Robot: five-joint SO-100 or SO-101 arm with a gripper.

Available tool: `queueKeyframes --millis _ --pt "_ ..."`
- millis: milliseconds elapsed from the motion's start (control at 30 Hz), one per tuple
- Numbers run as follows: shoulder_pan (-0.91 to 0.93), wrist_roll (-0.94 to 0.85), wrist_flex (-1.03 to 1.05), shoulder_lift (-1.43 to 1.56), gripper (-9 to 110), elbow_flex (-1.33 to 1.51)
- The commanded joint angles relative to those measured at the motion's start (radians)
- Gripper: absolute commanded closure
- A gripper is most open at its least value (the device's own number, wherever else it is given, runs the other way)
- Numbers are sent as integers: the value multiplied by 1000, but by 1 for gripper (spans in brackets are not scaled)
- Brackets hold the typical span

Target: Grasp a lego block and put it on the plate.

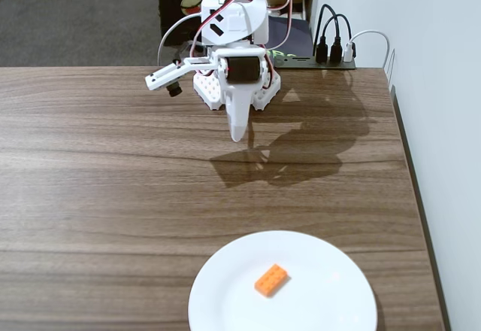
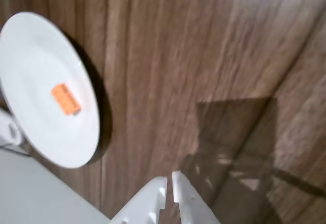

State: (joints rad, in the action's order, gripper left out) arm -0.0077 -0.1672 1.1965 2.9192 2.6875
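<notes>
Lego block (image 1: 271, 279) lies on plate (image 1: 331, 305), near centre, at 6 o'clock in fixed view. Gripper (image 2: 169, 181) at 12 o'clock, well apart from plate, holding nothing; 2 fingers look nearly pressed together, slim gap, wrist view blurry.

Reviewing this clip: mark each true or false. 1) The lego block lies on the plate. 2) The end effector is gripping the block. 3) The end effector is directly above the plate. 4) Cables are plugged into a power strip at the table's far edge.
1) True: the lego block lies on the plate.
2) False: the end effector is shut and empty, far from the block.
3) False: it hangs over bare table near the arm's base.
4) True: the power strip holds several plugs.
</notes>
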Motion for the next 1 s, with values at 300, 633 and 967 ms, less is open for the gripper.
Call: queueKeyframes --millis 300,633,967 --pt "49 55 -2 253 101 209" --pt "69 72 64 357 101 230" --pt "69 72 71 371 101 233"
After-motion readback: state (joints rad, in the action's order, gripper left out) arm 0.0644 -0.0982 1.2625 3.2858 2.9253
